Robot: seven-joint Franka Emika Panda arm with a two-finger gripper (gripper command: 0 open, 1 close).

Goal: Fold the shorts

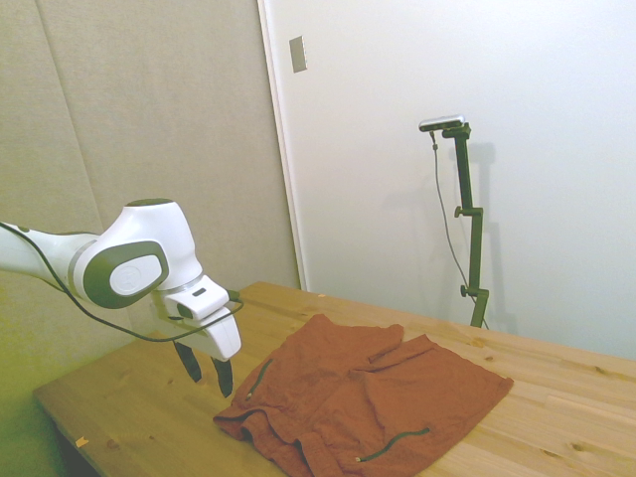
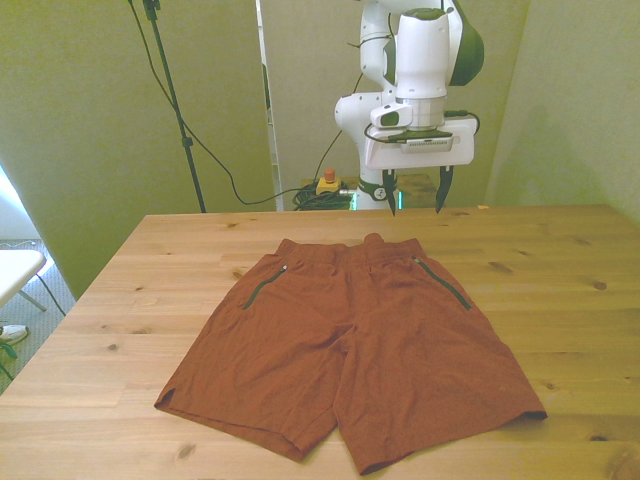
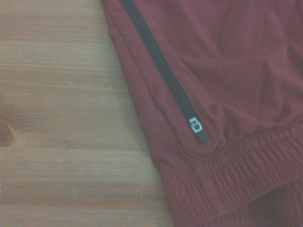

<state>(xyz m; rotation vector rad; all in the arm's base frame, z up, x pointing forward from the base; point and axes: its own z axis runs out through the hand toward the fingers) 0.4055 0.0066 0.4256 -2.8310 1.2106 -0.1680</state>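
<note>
So the shorts (image 2: pixel 350 345) are lying flat and spread out on the wooden surface (image 2: pixel 120 300), rust-orange, a bit wrinkled; in the front view the two leg hems are nearest the camera and the waistband (image 2: pixel 350 250) is at the far end, toward the robot; there's a thin dark zipper line (image 2: pixel 262 286) on the front view's left hip and another zipper strip (image 2: pixel 442 283) on the front view's right hip; up close the wrist view shows a dark zipper strip running down to a small pale pull tab (image 3: pixel 195 125) just short of the gathered elastic waistband, with bare wood right beside the fabric edge; further back, the gripper (image 2: pixel 415 203) hangs in the air above the far part of the surface, just past the waistband and toward the front view's right side of it, not touching the cloth; its dark fingers (image 2: pixel 443 190) point down and are spread wide with nothing between them; behind that are a yellow-and-red button box (image 2: pixel 327 183) and some cables by the robot's base.
</note>
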